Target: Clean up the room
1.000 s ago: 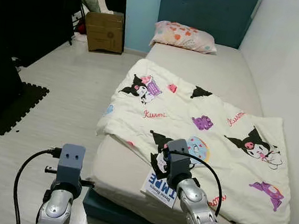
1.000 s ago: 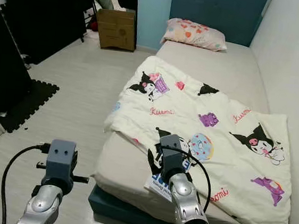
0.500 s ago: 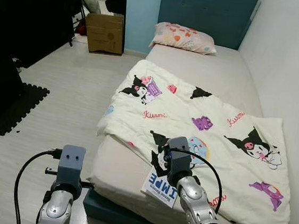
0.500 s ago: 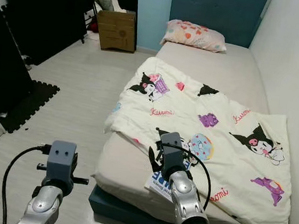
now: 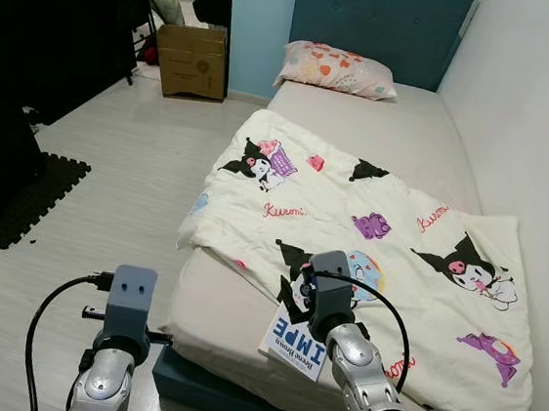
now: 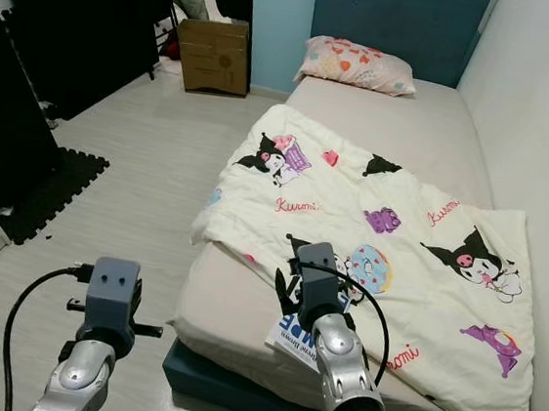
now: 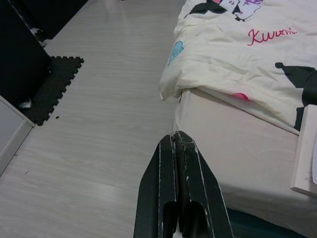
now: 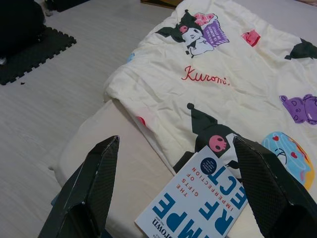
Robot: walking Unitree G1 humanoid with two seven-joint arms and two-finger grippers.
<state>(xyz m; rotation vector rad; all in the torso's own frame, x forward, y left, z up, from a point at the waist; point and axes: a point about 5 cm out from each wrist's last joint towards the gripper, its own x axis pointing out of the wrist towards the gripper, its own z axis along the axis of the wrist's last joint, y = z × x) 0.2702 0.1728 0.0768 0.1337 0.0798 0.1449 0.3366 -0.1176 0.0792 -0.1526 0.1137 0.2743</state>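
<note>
- The left gripper (image 7: pixel 178 148), fingers pressed together, hung over the pale wood floor (image 5: pixel 130 181) just beside the bed's near corner.
- The right gripper (image 8: pixel 173 163) was spread wide above a white book (image 8: pixel 195 203) with blue lettering.
- That book lay on the mattress (image 5: pixel 215 307), touching the cartoon-print blanket (image 5: pixel 371 225).
- Farther off, a pillow (image 5: pixel 336 68) rested at the headboard, and a cardboard box (image 5: pixel 192 59) stood on the floor.

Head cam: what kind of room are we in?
A bedroom, most likely a child's. A bed stands against the wall with a blue headboard, a patterned pillow and a cartoon-print blanket. A book lies near the bed's foot, and a cardboard box sits on the floor.
</note>
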